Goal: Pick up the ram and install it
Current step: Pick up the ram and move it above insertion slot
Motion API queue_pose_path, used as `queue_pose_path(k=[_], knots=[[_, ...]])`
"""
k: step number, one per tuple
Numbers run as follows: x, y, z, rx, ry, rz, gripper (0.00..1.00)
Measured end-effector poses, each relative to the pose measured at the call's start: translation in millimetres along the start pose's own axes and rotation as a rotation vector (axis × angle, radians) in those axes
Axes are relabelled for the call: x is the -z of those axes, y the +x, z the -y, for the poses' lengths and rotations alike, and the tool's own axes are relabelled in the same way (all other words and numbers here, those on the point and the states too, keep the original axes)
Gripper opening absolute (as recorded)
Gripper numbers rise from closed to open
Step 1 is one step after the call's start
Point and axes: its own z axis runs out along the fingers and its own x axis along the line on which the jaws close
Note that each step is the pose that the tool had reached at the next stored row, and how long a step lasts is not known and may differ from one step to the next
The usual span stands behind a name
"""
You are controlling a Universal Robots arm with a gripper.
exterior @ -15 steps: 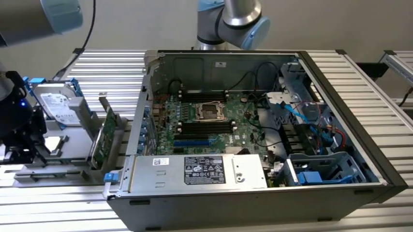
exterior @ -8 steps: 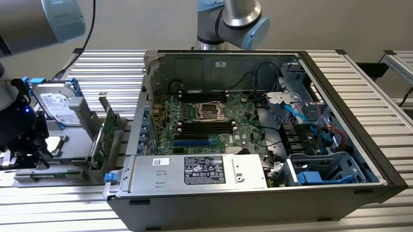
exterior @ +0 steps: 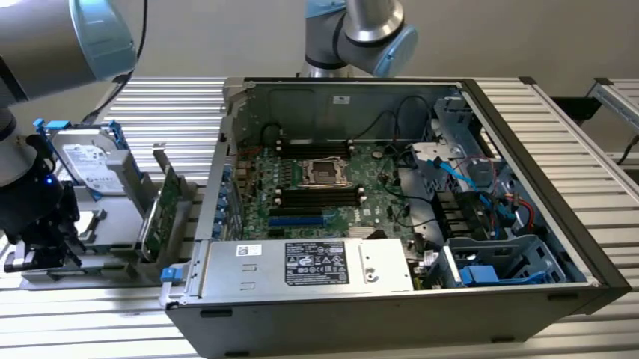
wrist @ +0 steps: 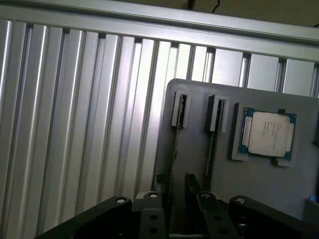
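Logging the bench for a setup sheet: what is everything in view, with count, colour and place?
computer case: one, dark grey, open, middle of the exterior view
motherboard: one, green, inside the case
power supply: one, silver, at the case's near edge
holder tray: one, grey, on the table beside the case
hard drive: one, silver with blue rails, standing in the tray
card with metal bracket: one, green, in the tray beside the hard drive
ram: two, dark, edge-on in tray slots
processor: one, silver on green, in a tray pocket
table: one, silver, slatted, under everything
robot arm: two, grey with blue caps, exterior view's left and top middle
gripper: one, black, open, fingers either side of one ram
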Motion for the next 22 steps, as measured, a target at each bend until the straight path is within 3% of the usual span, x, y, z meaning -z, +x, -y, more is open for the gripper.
queue_pose_path(k=[15, 22], knots=[[-27.0, 0.5, 2.9, 0.006, -0.0001, -0.0004, 0.3], [-29.7, 0.6, 4.9, 0.002, -0.0025, -0.0002, 0.3]])
